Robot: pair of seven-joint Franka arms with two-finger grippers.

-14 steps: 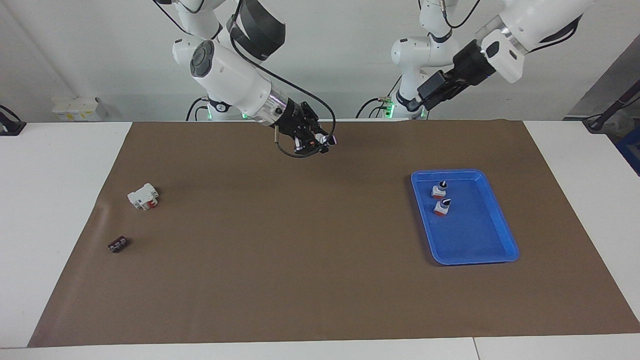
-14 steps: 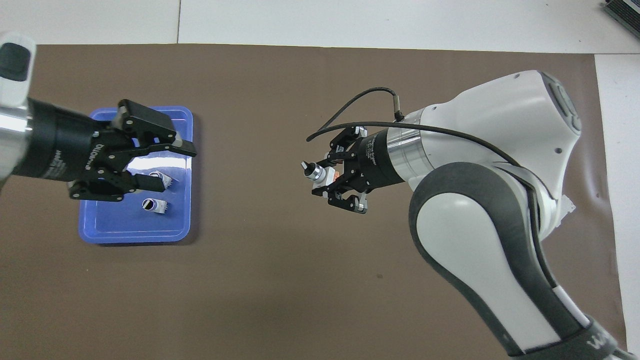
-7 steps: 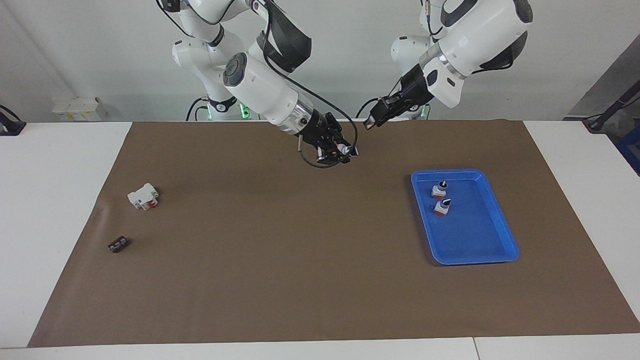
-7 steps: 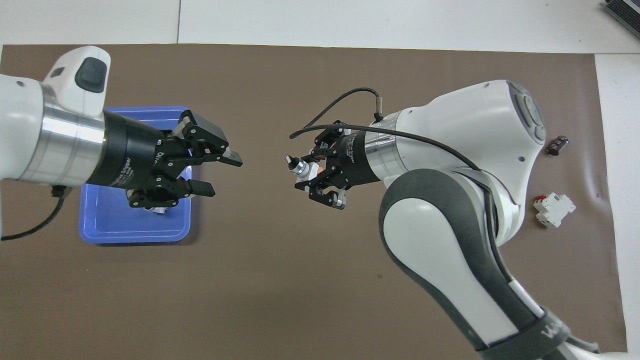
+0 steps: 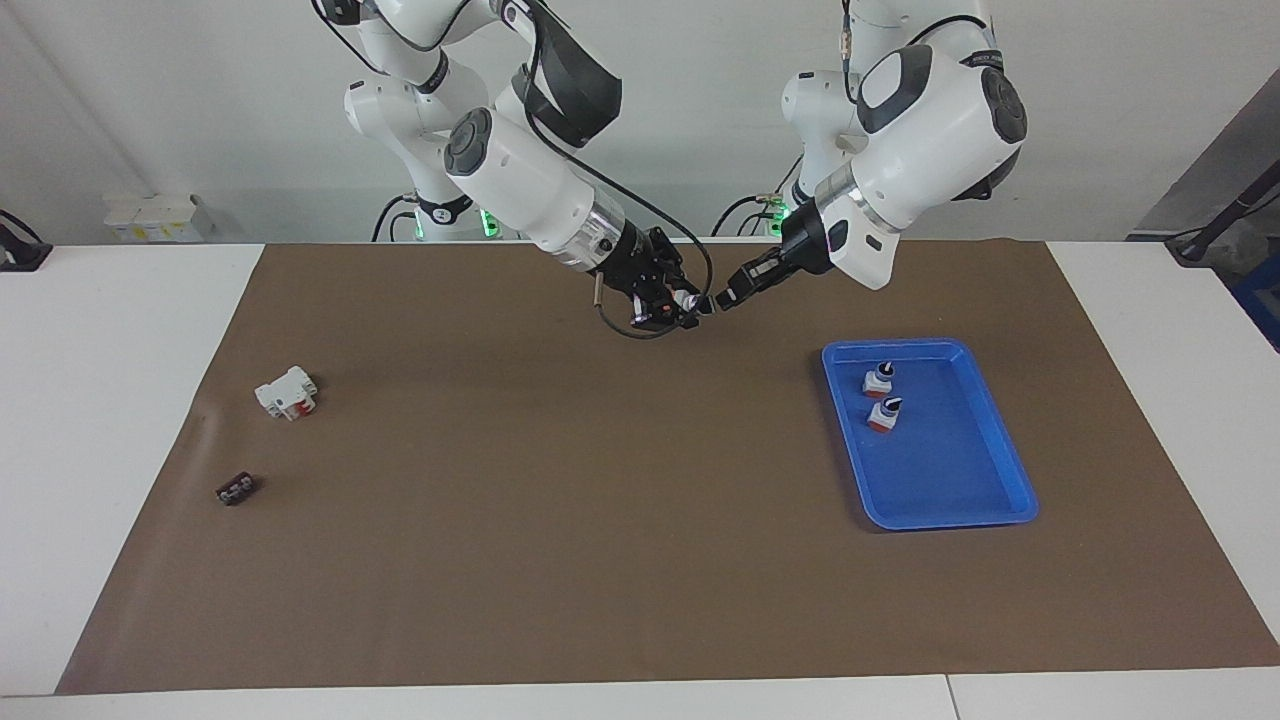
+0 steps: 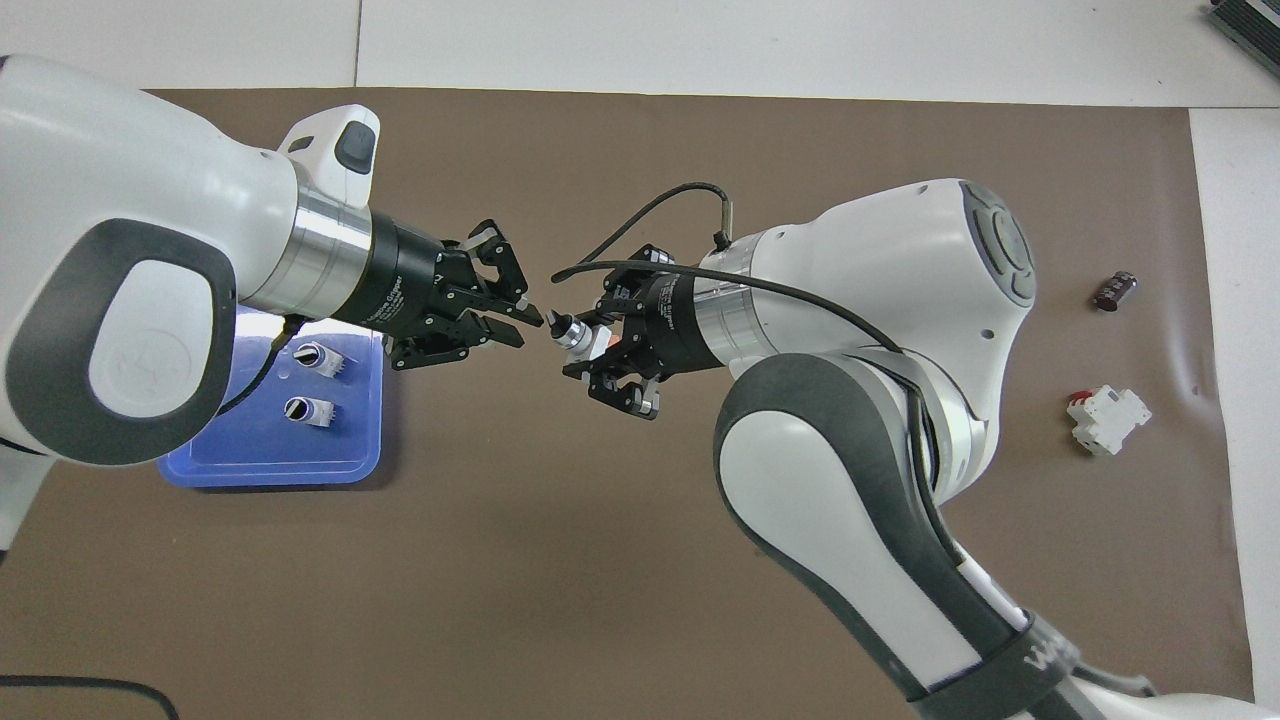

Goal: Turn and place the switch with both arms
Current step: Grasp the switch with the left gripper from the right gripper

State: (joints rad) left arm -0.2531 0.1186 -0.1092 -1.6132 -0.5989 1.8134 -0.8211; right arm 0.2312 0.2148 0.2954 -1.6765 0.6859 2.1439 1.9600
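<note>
Two grippers meet mid-air — right gripper (image 6: pixel 590 345) holds the switch (image 6: pixel 572 335), left gripper (image 6: pixel 520 325) open

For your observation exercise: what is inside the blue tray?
Two small switches stand in the blue tray, one behind the other at the end nearer the robots; the rest shows bare. In the overhead view the left arm covers much of the tray.

- The worktop (image 5: pixel 120 330) is white, overlaid by a brown mat (image 5: pixel 600 520).
- On the mat: a blue tray (image 5: pixel 950 500), a white block (image 5: pixel 286 392), a small black piece (image 5: pixel 236 489).
</note>
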